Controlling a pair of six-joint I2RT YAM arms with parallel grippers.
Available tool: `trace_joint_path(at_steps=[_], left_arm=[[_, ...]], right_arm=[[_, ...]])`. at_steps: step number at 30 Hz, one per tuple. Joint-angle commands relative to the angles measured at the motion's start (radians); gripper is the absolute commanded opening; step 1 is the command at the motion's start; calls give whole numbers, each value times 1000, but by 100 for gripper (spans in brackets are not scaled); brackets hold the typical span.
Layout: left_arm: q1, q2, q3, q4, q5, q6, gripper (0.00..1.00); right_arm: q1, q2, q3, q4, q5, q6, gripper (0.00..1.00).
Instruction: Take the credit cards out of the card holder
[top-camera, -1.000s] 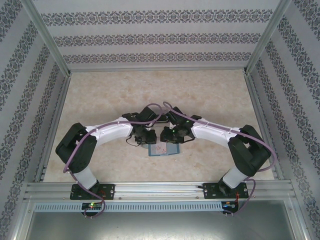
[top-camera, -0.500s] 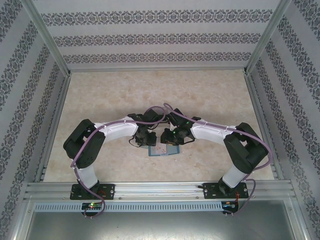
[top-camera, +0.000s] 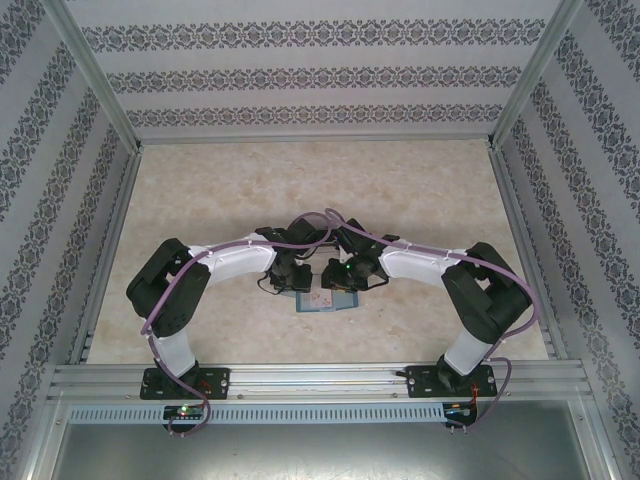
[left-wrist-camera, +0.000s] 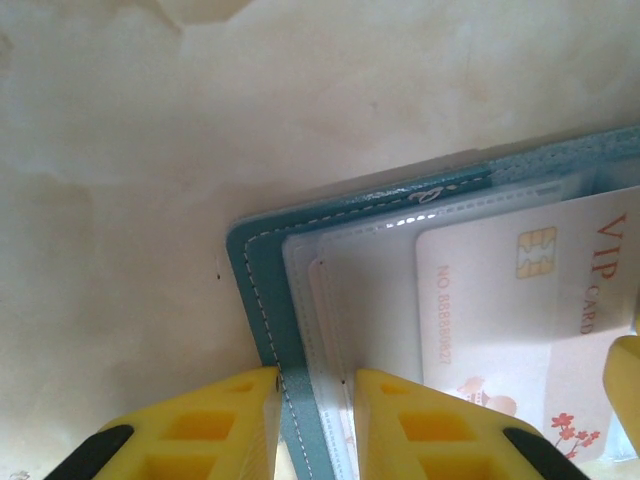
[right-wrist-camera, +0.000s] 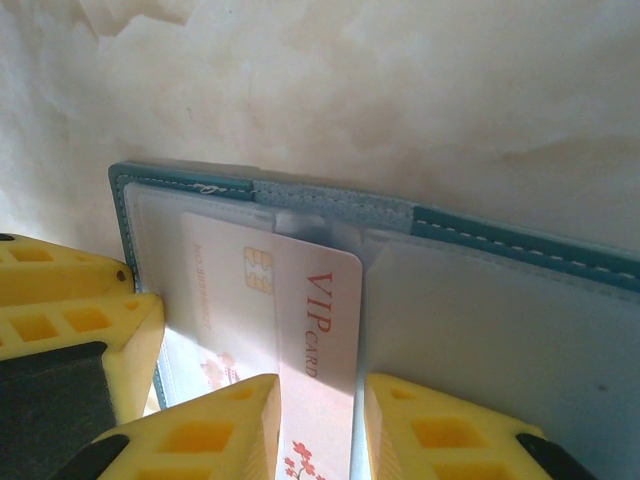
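I was running a lab test booth: aluminium framing (top-camera: 320, 380), wallpaper-print panels (top-camera: 320, 75) on three sides, a marble-look tabletop (top-camera: 320, 180).

One card holder (left-wrist-camera: 256, 290), one credit card (right-wrist-camera: 316, 300), one left claw (left-wrist-camera: 315, 388), one right claw (right-wrist-camera: 320, 396).

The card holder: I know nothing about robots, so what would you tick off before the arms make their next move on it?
1. Card holder lies open and flat on the table: ok.
2. Left gripper straddles the holder's stitched outer edge, placed to steady it: ok.
3. VIP card is partly out of its clear sleeve, slid toward the fold: ok.
4. Right gripper is lined up over the card's exposed end, a finger on each side: ok.
5. Right gripper has a firm hold on the card: cannot tell.
6. More cards wait in the other sleeves: cannot tell.
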Motion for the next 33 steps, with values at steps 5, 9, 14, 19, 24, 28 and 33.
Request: trace_joint_path(at_steps=[5, 9, 14, 19, 24, 28, 33], left_arm=[[-16, 26, -6, -77, -48, 26, 26], [-16, 27, -10, -79, -50, 26, 26], [-17, 27, -12, -79, -50, 25, 25], [-17, 26, -9, -82, -52, 27, 25], [-17, 26, -9, -85, -54, 28, 25], [-17, 25, -10, -90, -58, 29, 25], [-17, 25, -9, -96, -64, 28, 25]], right_arm=[[-17, 27, -43, 79, -46, -18, 29], [-29, 34, -77, 144, -77, -7, 29], [-44, 36, -136, 285, -152, 20, 28], [-53, 46, -170, 369, -192, 35, 26], [-63, 42, -198, 401, -193, 38, 21], [-72, 38, -211, 402, -191, 36, 17], [-79, 21, -220, 381, -178, 26, 13]])
